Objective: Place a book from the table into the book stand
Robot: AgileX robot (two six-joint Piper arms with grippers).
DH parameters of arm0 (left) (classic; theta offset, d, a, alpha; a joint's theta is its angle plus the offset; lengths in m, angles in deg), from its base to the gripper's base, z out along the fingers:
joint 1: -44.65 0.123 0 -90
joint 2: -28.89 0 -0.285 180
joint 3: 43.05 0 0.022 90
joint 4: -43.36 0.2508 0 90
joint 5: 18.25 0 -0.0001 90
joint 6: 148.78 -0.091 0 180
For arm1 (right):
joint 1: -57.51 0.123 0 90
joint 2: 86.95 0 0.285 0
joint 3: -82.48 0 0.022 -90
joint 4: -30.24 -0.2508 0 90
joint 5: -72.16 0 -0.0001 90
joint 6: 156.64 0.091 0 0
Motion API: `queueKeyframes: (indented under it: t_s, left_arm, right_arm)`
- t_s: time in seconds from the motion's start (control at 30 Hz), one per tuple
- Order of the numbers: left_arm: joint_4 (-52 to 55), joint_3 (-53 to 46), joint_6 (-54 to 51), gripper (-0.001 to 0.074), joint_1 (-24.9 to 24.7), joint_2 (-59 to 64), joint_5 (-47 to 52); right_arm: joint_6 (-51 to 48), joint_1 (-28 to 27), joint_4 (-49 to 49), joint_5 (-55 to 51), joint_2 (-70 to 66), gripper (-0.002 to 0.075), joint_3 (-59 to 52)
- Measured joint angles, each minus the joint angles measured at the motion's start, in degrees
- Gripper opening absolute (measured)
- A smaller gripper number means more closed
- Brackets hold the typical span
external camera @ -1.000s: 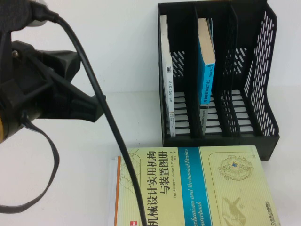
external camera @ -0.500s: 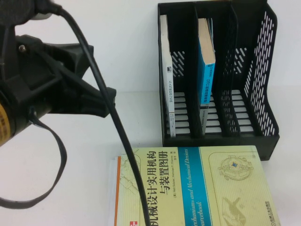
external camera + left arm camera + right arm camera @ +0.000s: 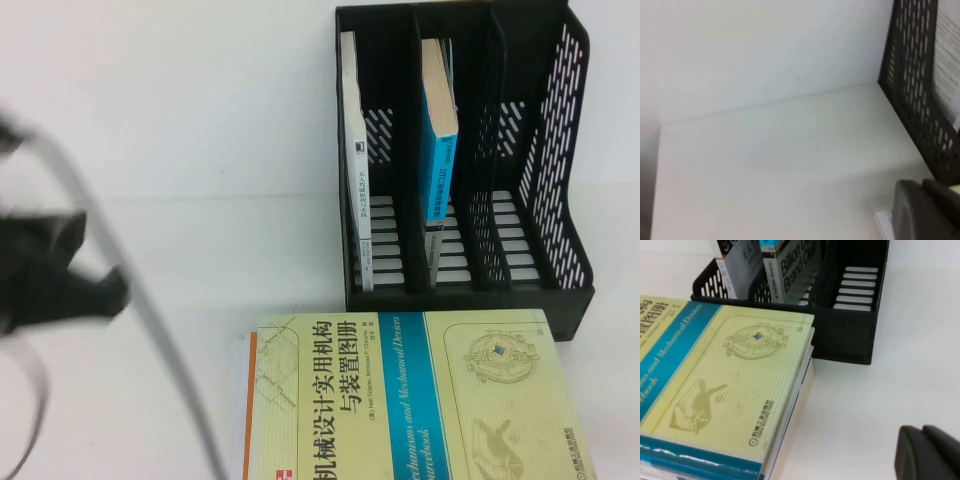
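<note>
1. Landmark: the book stand [image 3: 462, 160]. All positions below are given relative to it.
2. Nearest to my camera, the pale yellow book [image 3: 410, 395] lies flat on another book, directly in front of the book stand, its far edge just beside the stand's front lip.
3. My left tool [image 3: 60, 285] shows as a dark blur well apart from the book stand, on my left side, high over the surface. I cannot tell how far it is open. Nothing appears to be in it.
4. My right tool [image 3: 927, 452] is on the near side of the book stand, beside the pale yellow book. I cannot tell its opening either. It carries nothing visible.
5. The book [image 3: 438, 135] stands upright in the middle compartment of the book stand, leaning toward the left divider.
6. A thin white-spined book [image 3: 355, 160] occupies the left compartment; the right compartment is unoccupied.
7. Progress assessment: placement appears complete. Remaining, in my judgement: park the arms only.
</note>
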Motion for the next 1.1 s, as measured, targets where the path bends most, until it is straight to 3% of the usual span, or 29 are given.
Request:
queueKeyframes:
  t_s: [0.27, 0.53, 0.7, 0.83, 1.1]
  left_arm:
    - [-7.2, -21.3, -4.2, -0.0001, 12.8, -22.2, -8.1]
    - [-24.3, -35.8, -20.2, -0.0001, 30.5, -43.0, -7.0]
    - [-33.3, -43.0, -27.5, -0.0001, 38.4, -50.2, -8.9]
    - [-36.1, -47.9, -31.0, -0.0001, 41.9, -50.3, -16.0]
    - [-38.0, -52.2, -33.9, -0.0002, 42.5, -50.4, -20.0]
  right_arm:
    - [0.0, 0.0, 0.0, 0.0, 0.0, -0.0003, 0.0]
    - [0.0, 0.0, 0.0, 0.0, 0.0, -0.0003, 0.0]
    - [0.0, 0.0, 0.0, -0.1, 0.0, -0.0003, 0.0]
    - [0.0, 0.0, 0.0, -0.1, 0.0, -0.0003, -0.1]
    - [0.0, 0.0, 0.0, -0.2, 0.0, -0.0003, -0.1]
